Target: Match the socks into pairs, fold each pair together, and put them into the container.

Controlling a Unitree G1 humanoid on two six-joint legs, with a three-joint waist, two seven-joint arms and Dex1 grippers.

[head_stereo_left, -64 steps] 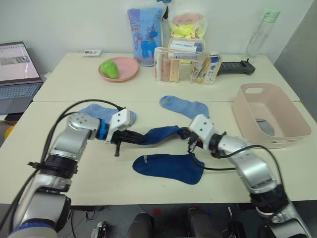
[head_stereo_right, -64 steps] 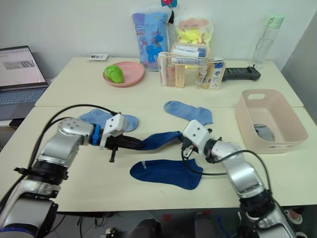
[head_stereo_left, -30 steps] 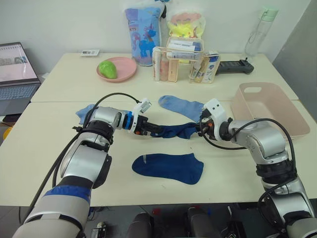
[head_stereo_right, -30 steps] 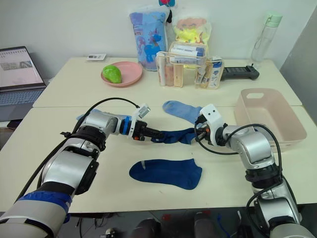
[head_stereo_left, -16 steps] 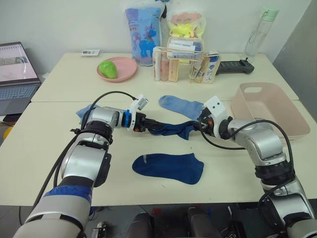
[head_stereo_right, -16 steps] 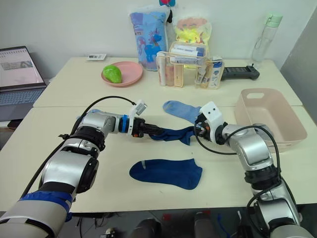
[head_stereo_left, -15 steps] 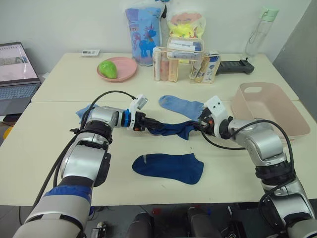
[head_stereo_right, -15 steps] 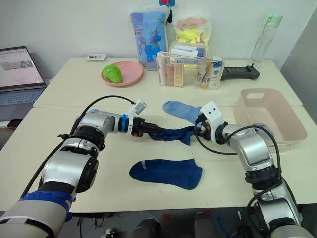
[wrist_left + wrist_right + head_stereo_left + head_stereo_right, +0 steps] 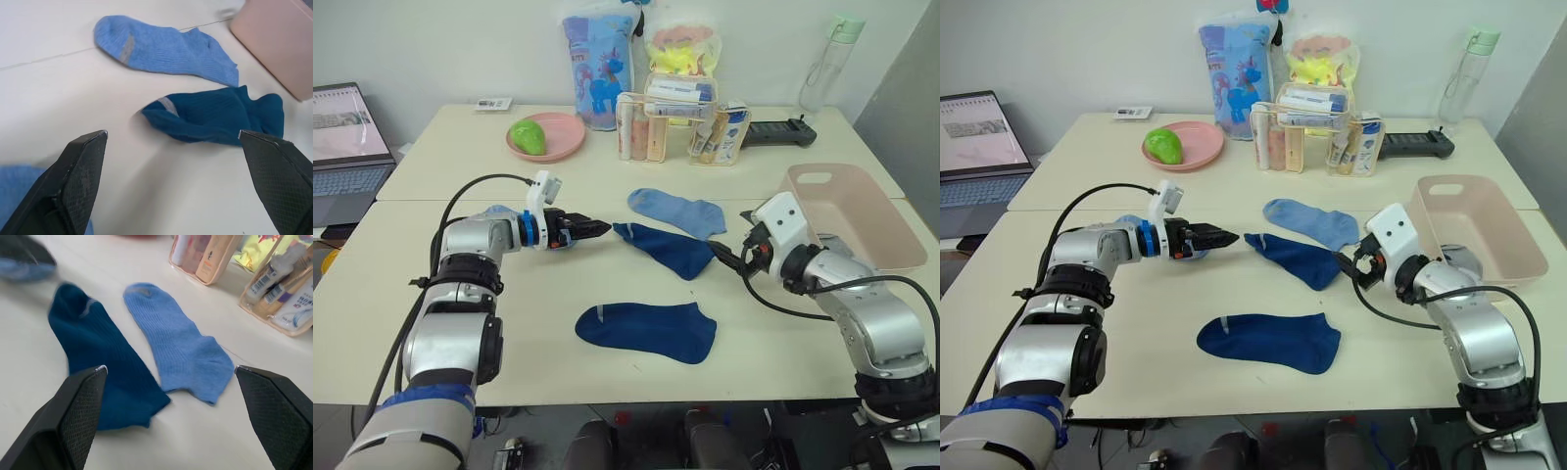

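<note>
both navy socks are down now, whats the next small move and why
Probably bring the right gripper onto the upper navy sock and carry it over the lower navy sock; both grippers are open and empty, and the two navy socks lie apart, unstacked.

silver, rounded arm shells with black joints and looping black cables. blue ring and white camera block at left wrist (image 9: 530,227). textured black fingers.

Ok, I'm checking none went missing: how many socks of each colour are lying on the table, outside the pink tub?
Light blue socks: 2 (the other lies partly behind the left arm)
Dark navy socks: 2 (the other lies nearer the front edge)
Total: 4
</note>
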